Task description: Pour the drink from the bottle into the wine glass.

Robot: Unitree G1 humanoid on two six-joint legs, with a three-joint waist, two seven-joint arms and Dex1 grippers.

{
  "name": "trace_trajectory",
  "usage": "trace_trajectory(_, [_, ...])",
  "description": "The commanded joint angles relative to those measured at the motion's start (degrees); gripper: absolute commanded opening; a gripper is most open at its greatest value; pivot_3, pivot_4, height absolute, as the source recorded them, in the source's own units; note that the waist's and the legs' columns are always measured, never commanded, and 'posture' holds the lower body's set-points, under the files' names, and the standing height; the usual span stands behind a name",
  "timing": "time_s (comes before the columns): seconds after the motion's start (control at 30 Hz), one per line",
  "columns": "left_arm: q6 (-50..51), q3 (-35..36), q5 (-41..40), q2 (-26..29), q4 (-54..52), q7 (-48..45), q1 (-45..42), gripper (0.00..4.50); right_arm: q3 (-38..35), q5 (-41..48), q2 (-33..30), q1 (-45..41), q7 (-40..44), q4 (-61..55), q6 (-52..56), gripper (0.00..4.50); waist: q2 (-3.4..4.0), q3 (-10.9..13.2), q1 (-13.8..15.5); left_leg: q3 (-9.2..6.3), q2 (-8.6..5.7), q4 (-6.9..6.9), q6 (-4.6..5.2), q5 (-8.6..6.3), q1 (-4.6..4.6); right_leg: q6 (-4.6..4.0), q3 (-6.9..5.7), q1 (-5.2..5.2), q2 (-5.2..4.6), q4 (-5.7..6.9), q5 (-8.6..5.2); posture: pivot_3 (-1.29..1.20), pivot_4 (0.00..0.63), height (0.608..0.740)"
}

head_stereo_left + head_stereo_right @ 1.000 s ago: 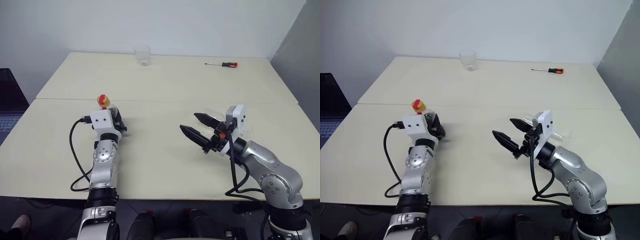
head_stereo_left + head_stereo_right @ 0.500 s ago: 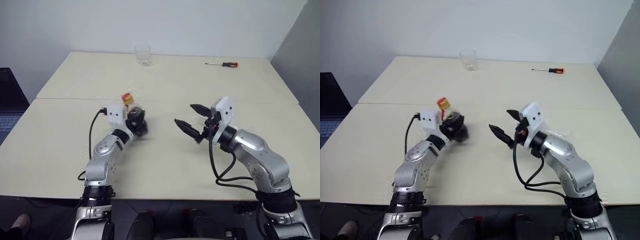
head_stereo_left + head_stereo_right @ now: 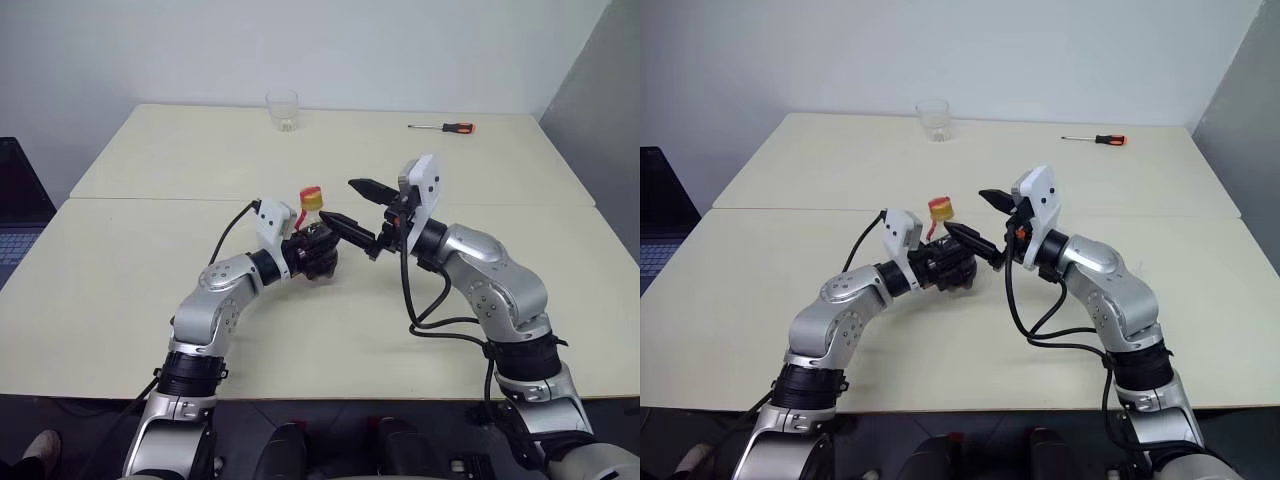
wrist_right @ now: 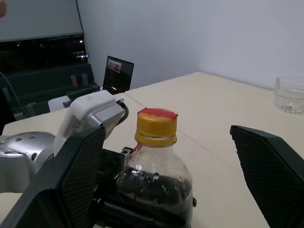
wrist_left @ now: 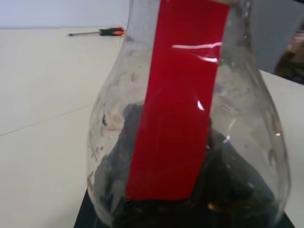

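My left gripper [image 3: 320,256] is shut on the body of the bottle [image 3: 312,203], a small clear bottle with a yellow cap and a red label strip [image 5: 180,109], and holds it upright over the middle of the table. The dark drink [image 4: 159,186] fills its lower part. Coming from the right, my right gripper [image 3: 337,200] stands open with its fingers on either side of the cap [image 4: 156,126], clear of it. The wine glass is out of view.
A short clear tumbler [image 3: 283,108] stands at the table's far edge and a red-handled screwdriver [image 3: 443,127] lies at the far right. A laptop [image 3: 18,205] sits off the table [image 3: 120,300] to the left.
My left gripper has carried the bottle rightward to the table's middle and turned to point right. My right gripper has moved left and up to the bottle's cap, staying open.
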Motion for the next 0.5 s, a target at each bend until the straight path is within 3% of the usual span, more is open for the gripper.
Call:
trace_trajectory(0.03, [-1.78,-0.53,-0.68,1.47,-2.11,-4.08,-1.48,1.47,-1.29,1.77,0.61,-2.19,1.45,-0.11,0.31,4.50,0.04,0.03,-0.01,0.00,0.00,0.00,0.00,0.00,0.00,0.00,0.00,0.00,0.00,0.00,0.00,0.00,0.150,0.740])
trace_trajectory(0.5, [-4.09,-0.52,-0.14,3.60,0.91,-10.24,-2.83,1.47,-2.04,4.12,0.77,-5.67,4.80,3.34,3.33,4.50,0.10,0.07,0.02,0.00,0.00,0.00,0.01,0.00,-0.01,0.00,0.00,-0.01,-0.01,0.00,0.00,0.00,0.150,0.740])
